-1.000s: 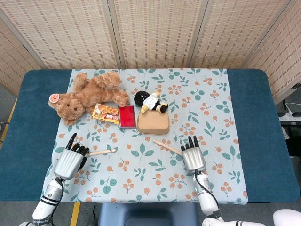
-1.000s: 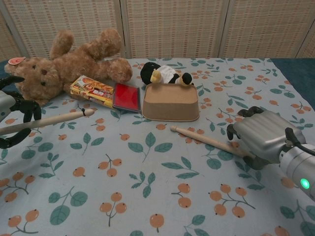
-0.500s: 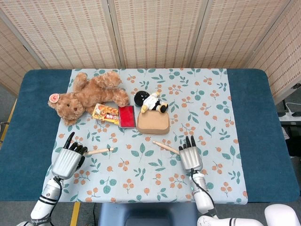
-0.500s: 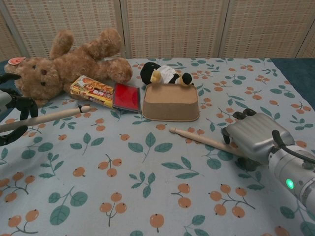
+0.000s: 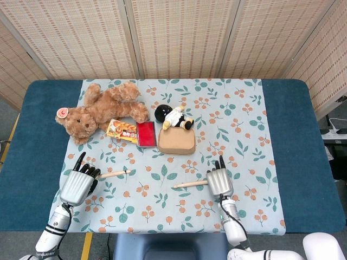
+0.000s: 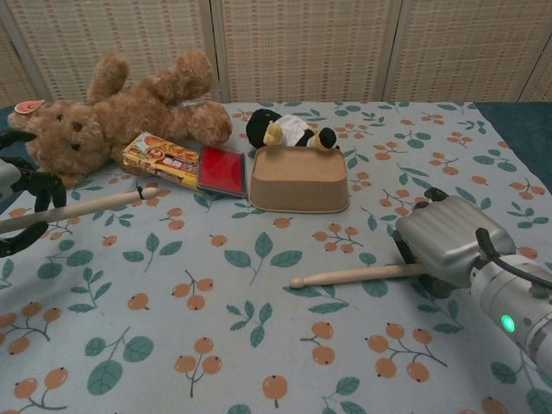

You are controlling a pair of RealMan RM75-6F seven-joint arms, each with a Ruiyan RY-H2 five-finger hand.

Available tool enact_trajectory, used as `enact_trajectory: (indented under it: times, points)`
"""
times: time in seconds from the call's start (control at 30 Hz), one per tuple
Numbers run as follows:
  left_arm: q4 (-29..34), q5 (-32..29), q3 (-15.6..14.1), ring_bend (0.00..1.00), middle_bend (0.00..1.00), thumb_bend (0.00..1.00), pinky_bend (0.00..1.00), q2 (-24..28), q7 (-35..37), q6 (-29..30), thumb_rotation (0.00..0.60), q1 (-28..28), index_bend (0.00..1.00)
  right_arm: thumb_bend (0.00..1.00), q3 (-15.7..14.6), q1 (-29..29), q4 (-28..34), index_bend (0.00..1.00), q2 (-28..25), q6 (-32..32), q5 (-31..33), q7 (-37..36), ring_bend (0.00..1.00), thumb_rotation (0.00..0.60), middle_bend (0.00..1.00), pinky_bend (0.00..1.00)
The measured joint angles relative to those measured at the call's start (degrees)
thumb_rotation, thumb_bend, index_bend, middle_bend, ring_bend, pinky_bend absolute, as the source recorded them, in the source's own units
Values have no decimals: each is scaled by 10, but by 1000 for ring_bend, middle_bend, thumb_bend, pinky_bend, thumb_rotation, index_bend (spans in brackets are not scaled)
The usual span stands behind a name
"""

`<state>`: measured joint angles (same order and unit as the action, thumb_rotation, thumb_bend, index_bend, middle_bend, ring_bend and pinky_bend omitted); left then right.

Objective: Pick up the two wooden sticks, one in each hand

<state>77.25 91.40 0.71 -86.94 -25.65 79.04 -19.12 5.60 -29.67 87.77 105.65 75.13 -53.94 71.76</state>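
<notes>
Two pale wooden sticks are on show. My left hand point(image 5: 78, 184) point(image 6: 19, 207) grips the butt of the left stick point(image 5: 114, 174) point(image 6: 82, 208), which is lifted off the cloth and points right, its tip near the orange packet. My right hand point(image 5: 219, 181) point(image 6: 444, 246) holds the end of the right stick point(image 5: 190, 184) point(image 6: 355, 275). That stick points left, roughly level, just above the floral cloth. The fingers of both hands are curled around the sticks' ends.
A brown teddy bear point(image 5: 100, 110) lies at the back left. An orange packet point(image 5: 122, 130), a red box point(image 5: 145, 133), a tan tray point(image 5: 177, 141) and a small penguin plush point(image 5: 173, 117) sit mid-table. Floral cloth point(image 5: 238, 124) covers the blue table point(image 5: 303, 146).
The right stick has swung from pointing up-left to pointing straight left, as my right hand closed on its end. My left hand and its stick drew back slightly to the left.
</notes>
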Motion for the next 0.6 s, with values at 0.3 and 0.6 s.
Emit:
enact_trajectory:
  times: [0.3,0.6]
  points:
    - [2,0,0,381,810,488,75,0,-3,-1,600,1,772,313,-19,-1,-18,878,-1,4,-23,-17,398,600,751,0]
    - [11,-6,3,390,812,488,80,4,0,-2,600,2,774,325,-35,5,-34,1000,-3,7,-57,-55,511,600,877,26]
